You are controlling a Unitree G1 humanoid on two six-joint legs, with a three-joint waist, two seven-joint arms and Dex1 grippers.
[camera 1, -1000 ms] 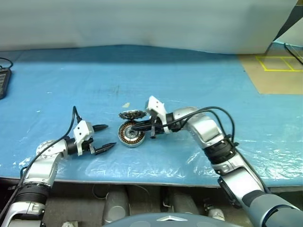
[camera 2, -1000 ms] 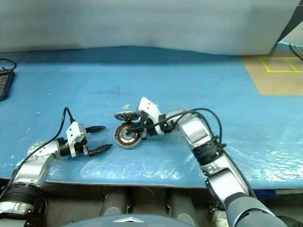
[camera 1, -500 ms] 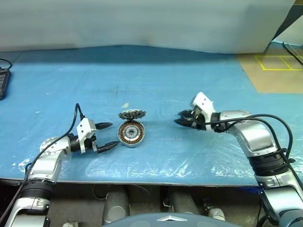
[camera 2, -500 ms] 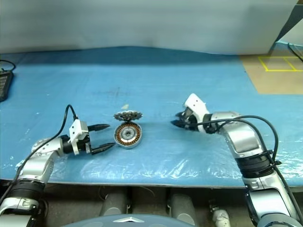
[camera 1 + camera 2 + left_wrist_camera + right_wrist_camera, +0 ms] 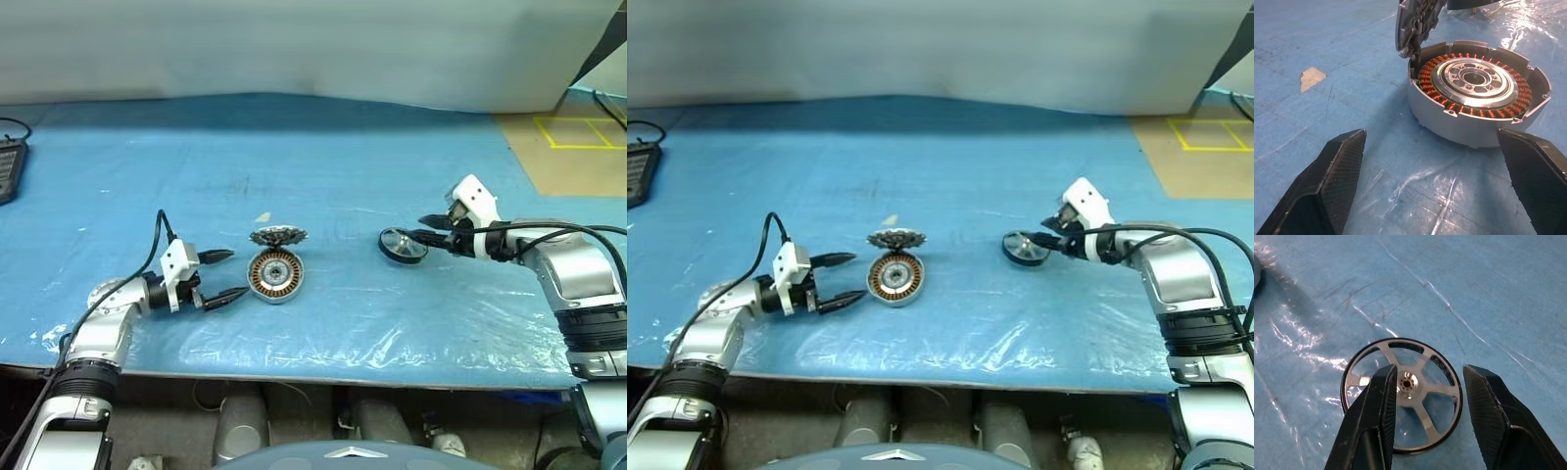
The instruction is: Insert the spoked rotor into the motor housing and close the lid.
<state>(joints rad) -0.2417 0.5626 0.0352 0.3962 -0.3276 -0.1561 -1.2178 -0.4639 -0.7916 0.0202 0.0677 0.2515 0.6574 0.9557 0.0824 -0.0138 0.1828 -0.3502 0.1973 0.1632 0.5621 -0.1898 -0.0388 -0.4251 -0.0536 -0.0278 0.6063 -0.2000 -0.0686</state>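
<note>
The motor housing sits open on the blue table, its copper windings showing around a silver centre. The toothed silver lid stands on edge, leaning on the housing's far rim. The black spoked rotor lies tilted on the table well to the right of the housing. My right gripper hovers over the rotor, open, with its fingers on either side of the hub and not touching it. My left gripper is open just left of the housing, pointing at it.
The blue cover is glossy and wrinkled near the table's front edge. A black device lies at the far left. A tan surface with yellow tape lies at the back right. A small tan fleck is behind the lid.
My right gripper swung from the housing far to the right and opened. The rotor now lies on the table beneath it. The left gripper has stayed put.
</note>
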